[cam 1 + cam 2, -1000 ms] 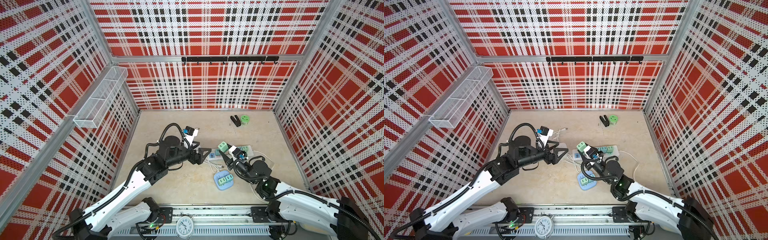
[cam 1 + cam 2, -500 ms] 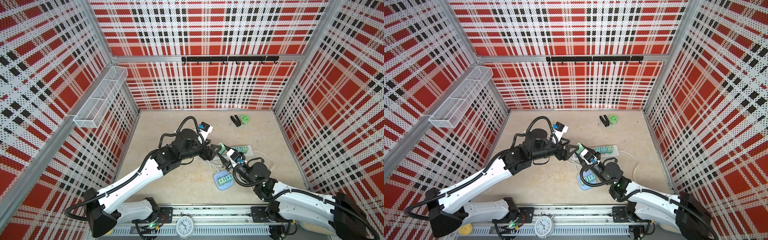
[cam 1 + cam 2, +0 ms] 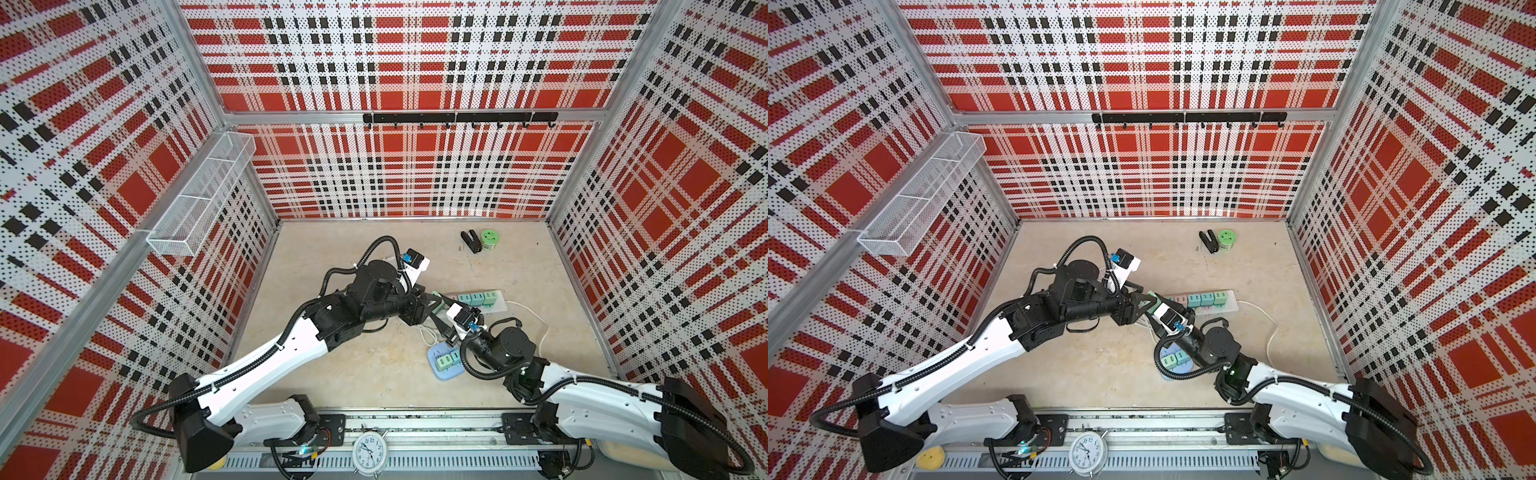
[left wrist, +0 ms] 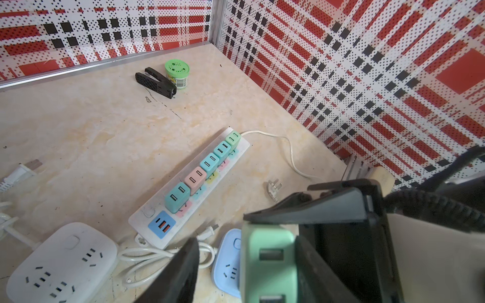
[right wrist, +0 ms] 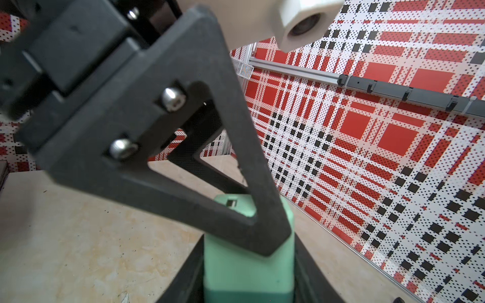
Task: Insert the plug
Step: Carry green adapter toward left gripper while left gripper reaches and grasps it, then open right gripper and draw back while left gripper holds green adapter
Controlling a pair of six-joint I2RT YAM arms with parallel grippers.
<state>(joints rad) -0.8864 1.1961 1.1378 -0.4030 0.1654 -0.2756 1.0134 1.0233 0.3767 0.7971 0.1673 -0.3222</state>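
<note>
Right wrist view: clamps green plug (image 5: 236,270) in right end effector (image 5: 248,293), bottom centre of frame, long axis running up-frame. Straddles same plug with left end effector (image 4: 244,272), unclenched, gap on one side; hangs above bench (image 4: 91,131).

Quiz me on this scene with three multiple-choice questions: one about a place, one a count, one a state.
1. The black stapler lies: A) beside the green tub B) at the front edge C) on the left wall.
2. How many adapters sit in the long power strip: A) three B) five C) seven.
3. The loose green adapter is: A) on the floor B) held by the right gripper C) plugged in.
Answers: A, they lie together near the back wall; B, five show; B, its fingers flank it.
</note>
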